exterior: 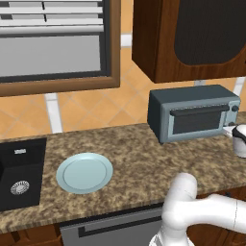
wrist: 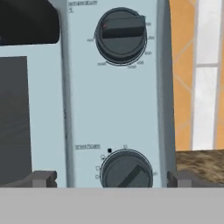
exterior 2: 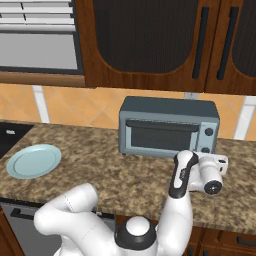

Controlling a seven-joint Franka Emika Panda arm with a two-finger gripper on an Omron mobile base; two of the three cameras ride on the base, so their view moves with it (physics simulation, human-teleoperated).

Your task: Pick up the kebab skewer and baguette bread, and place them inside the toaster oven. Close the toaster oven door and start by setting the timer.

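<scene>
The grey-blue toaster oven (exterior: 192, 113) (exterior 2: 167, 125) stands at the back of the counter. The toaster oven door (exterior 2: 160, 135) is shut, its dark bar handle (exterior: 199, 111) along the top edge. My gripper (exterior 2: 219, 162) (exterior: 239, 139) hovers at the oven's right front, facing the knob panel. In the hand view the open gripper (wrist: 111, 178) sits astride the lower knob (wrist: 127, 171), one fingertip (wrist: 43, 178) on each side and apart from it. An upper knob (wrist: 121, 35) sits above. The kebab skewer and baguette bread are out of view.
A pale blue plate (exterior: 84, 172) (exterior 2: 33, 160) lies bare on the speckled counter (exterior: 139, 153), left of the oven. A black sink (exterior: 19, 173) is at the far left. Wooden wall cabinets (exterior 2: 150, 40) hang above the oven.
</scene>
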